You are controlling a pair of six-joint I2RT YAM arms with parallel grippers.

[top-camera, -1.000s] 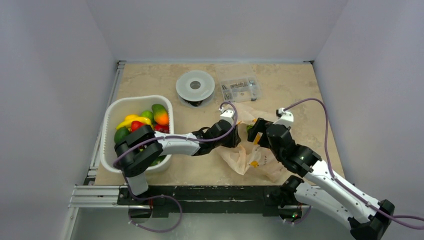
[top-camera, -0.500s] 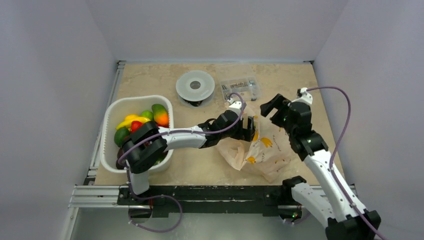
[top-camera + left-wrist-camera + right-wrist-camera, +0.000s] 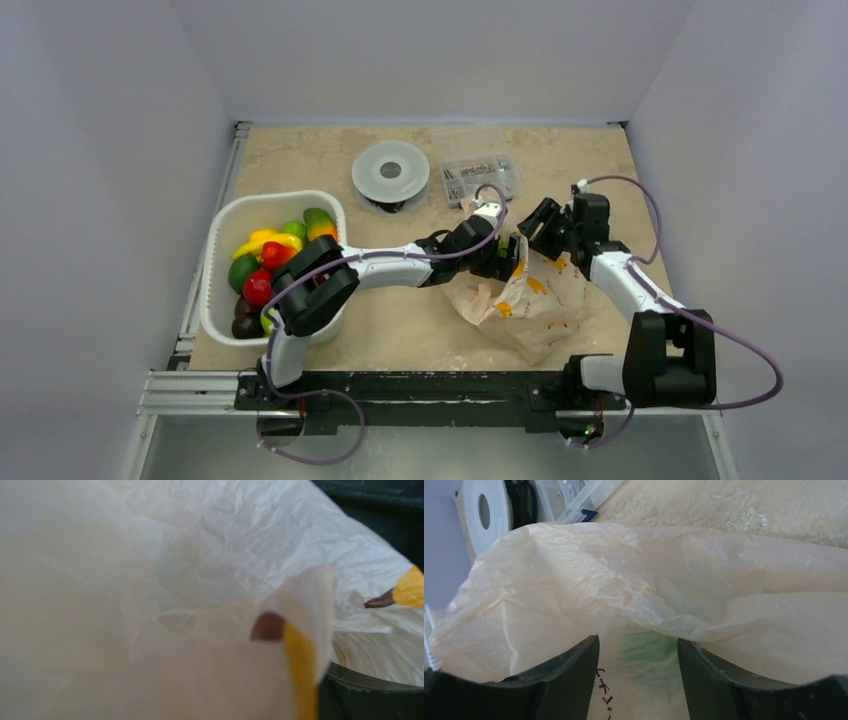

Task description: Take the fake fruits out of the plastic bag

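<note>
inside the plastic bag point(image 3: 574, 580), green fruit point(image 3: 646, 656)

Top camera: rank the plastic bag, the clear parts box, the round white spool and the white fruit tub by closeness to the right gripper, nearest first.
From the right gripper:
1. plastic bag, directly at its fingers, on the near side.
2. clear parts box, at the back, just to its left.
3. round white spool, farther left along the back.
4. white fruit tub, at the far left.
</note>
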